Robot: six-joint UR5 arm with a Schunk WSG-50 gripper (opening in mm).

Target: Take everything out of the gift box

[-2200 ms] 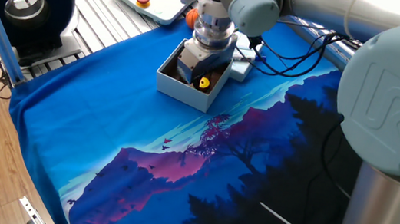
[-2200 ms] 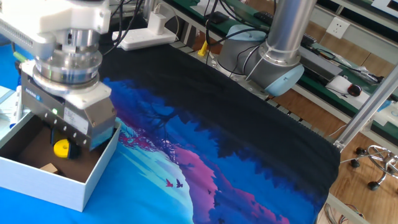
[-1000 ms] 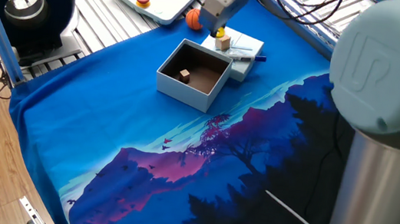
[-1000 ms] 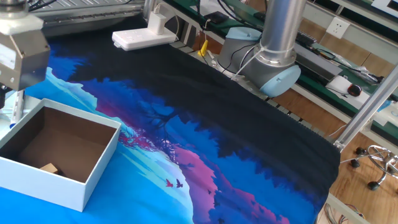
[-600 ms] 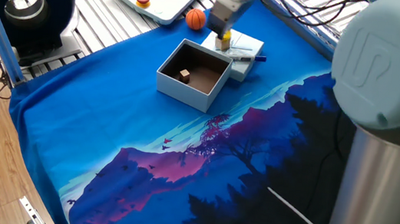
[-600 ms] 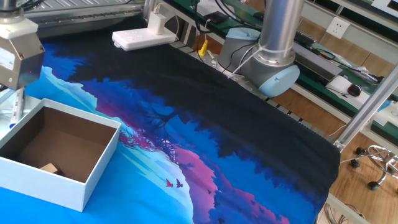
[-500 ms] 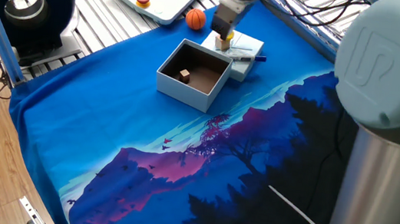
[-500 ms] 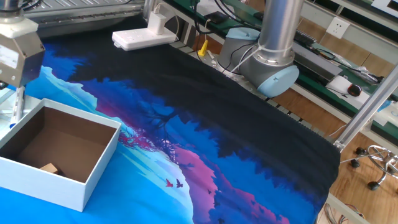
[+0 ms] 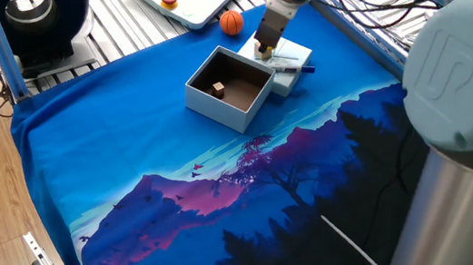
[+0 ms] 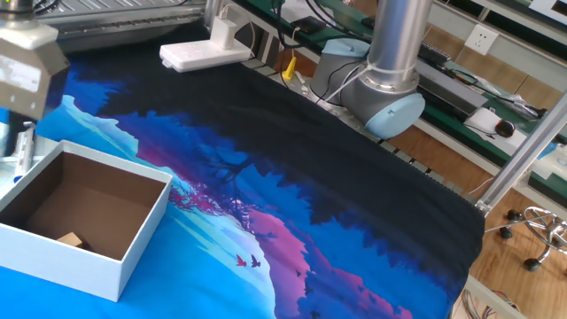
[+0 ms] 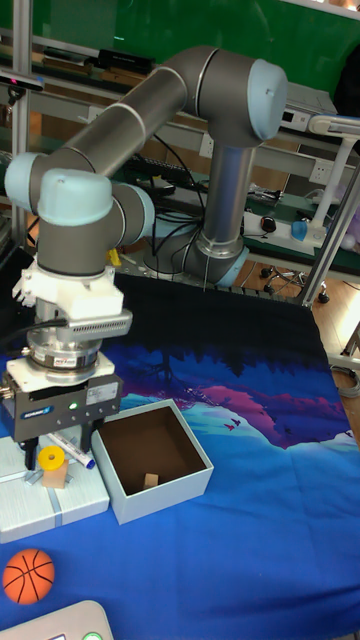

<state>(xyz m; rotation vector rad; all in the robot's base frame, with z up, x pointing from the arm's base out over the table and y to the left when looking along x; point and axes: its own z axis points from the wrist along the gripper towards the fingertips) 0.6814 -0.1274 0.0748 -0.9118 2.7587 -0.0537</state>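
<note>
Gripper point(image 10: 11, 124) cut off at frame edge, pen point(image 11: 72, 441) partly behind fingers point(image 11: 27, 441).

One gift box point(image 11: 158, 460), two wooden cubes point(image 11: 150, 481) point(image 11: 53, 476), one orange ball point(image 11: 29, 574), one yellow disc point(image 11: 51, 458), one pen point(image 11: 72, 442)

Wood cube point(image 10: 70, 239) in gift box point(image 10: 133, 251)

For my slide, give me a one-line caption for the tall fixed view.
UR5 gripper places a yellow disc on a wooden cube on the lid; one wooden cube remains in the gift box.
</note>
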